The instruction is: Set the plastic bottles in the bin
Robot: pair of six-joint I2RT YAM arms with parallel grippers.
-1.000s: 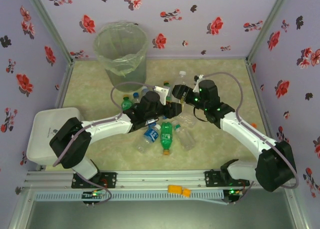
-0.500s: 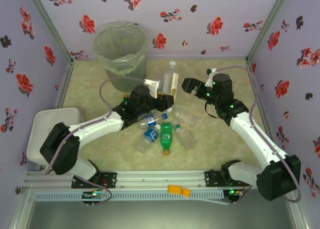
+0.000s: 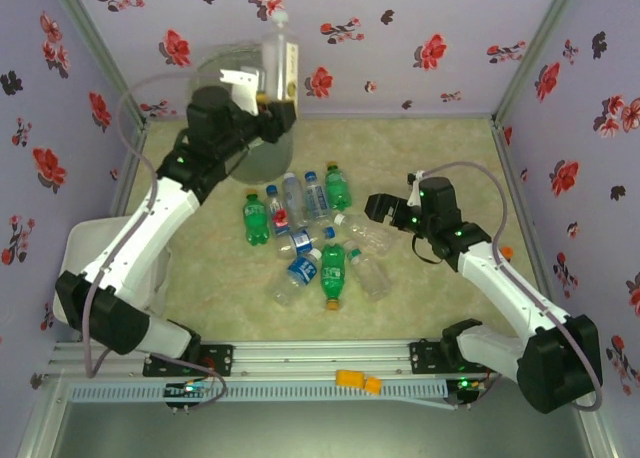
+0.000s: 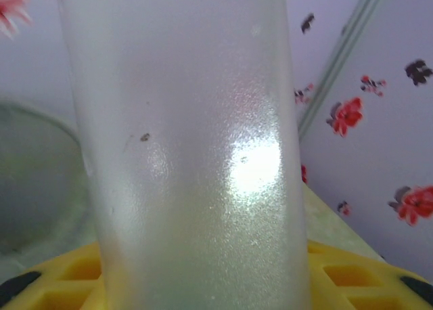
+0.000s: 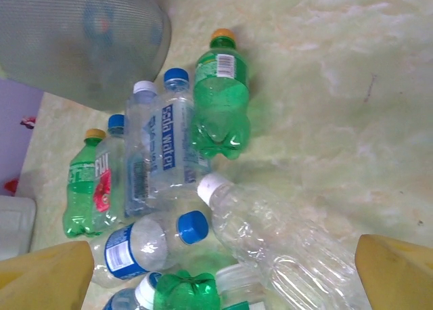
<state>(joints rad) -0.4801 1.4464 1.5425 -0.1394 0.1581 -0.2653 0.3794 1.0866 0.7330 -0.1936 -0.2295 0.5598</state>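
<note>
Flowered walls (image 3: 400, 8) back your top view: left gripper (image 3: 277, 98) clamps a clear bottle (image 3: 279, 53) upright above the bin (image 3: 208, 70); right gripper (image 3: 385, 210) hangs to the bin's right. Left wrist: bottle beside bin. Right wrist: 2 fingers (image 5: 47, 273) spread wide, loose bottles (image 5: 169, 144) near bin.

I had the left gripper (image 3: 274, 90) clamped on a clear white-capped bottle (image 3: 277, 46), held upright above the rim of the bin (image 3: 209, 68). The right gripper (image 3: 377, 207) hung low beside the pile of bottles (image 3: 305, 240) on the table (image 3: 450, 153), its jaws apparently parted.
</note>
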